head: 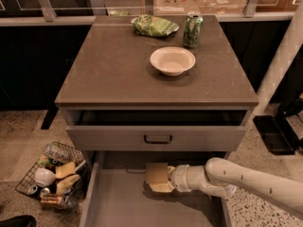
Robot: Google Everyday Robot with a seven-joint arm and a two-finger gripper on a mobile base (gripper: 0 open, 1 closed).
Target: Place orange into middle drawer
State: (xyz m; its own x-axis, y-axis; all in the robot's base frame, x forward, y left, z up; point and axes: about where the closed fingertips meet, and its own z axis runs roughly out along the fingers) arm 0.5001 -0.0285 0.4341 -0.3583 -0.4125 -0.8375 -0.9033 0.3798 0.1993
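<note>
The middle drawer [128,205] is pulled wide open at the bottom of the view and shows a plain grey floor. My gripper [157,178] reaches in from the right on a white arm [246,183] and hangs over the back middle of that drawer, just below the upper drawer's front. A flat brown square in front of its tan fingers [156,172] hides the orange, which does not show; no orange lies on the drawer floor.
The upper drawer [94,137] with a black handle [157,139] stands slightly open. On the cabinet top are a white bowl [172,60], a green can [192,30] and a green bag [155,25]. A wire basket [52,174] of items sits on the floor at left.
</note>
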